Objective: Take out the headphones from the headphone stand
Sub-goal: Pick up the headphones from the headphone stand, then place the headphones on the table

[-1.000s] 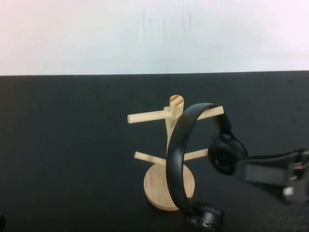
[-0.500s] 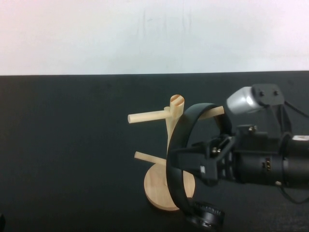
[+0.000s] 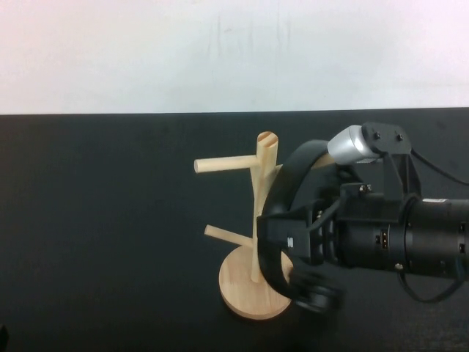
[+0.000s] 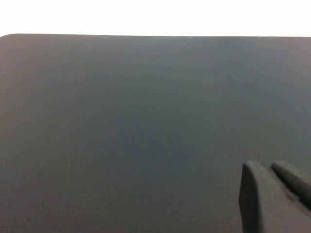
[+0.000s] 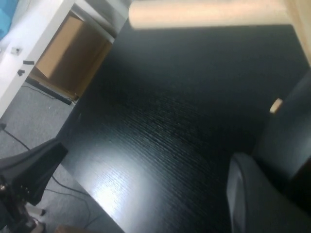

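Headphones (image 3: 282, 192): black, over-ear, with a wide smooth headband that arches up beside the top of the stand; one round padded ear cup (image 3: 315, 286) shows, blurred, low at the near end of the band, and the other cup is hidden behind the right arm.
Headphones, axis: the arch stands roughly upright, its long axis running from the crown near the stand's top down to the cup toward the near edge of the table; the band's flat face turns toward the table's left edge.
Headphones, place: just right of the stand's post, about mid-table and nearer the near edge; whether the band touches a peg cannot be told.
Headphone stand (image 3: 256, 220): light natural wood, round disc base (image 3: 238, 287) flat on the black table (image 3: 110, 220), upright post, one upper and one lower peg pointing toward the left edge.
Right gripper (image 3: 289, 242): at the lower half of the headband, reaching in from the right edge; its fingers appear closed around the band.
Left gripper (image 4: 272, 196): low over bare tabletop; only dark fingertips show in the left wrist view, pressed together with nothing between them.
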Available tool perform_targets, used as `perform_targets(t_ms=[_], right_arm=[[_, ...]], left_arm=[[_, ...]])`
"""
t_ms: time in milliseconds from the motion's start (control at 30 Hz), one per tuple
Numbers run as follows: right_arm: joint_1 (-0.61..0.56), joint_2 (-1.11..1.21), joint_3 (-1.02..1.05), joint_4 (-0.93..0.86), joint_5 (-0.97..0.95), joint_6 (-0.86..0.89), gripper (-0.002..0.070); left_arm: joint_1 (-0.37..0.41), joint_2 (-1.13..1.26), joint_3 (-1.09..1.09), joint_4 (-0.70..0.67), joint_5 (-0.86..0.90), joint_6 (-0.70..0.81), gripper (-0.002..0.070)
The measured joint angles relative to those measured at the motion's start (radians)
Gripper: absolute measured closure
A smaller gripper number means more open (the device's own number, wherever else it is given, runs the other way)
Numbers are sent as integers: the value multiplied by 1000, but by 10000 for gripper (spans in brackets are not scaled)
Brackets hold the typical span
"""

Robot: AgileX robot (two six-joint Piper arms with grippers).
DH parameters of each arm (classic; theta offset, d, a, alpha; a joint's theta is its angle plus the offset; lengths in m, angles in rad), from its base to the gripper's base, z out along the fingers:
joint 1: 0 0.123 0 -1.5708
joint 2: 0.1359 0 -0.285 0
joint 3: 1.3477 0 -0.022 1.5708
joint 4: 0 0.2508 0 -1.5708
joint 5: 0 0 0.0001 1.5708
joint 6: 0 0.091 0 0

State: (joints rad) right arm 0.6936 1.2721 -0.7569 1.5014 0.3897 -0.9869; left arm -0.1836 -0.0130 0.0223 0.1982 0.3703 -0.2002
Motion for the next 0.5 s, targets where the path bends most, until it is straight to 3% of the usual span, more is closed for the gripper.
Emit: perform_targets(t_ms=[367,500], right_arm=[[0,-124,0,-38,24,3,613],[-16,-217,0,-205,39,169,614]], left_arm=[[0,0,0,0,0,0,673],[0,0,0,0,0,0,673]])
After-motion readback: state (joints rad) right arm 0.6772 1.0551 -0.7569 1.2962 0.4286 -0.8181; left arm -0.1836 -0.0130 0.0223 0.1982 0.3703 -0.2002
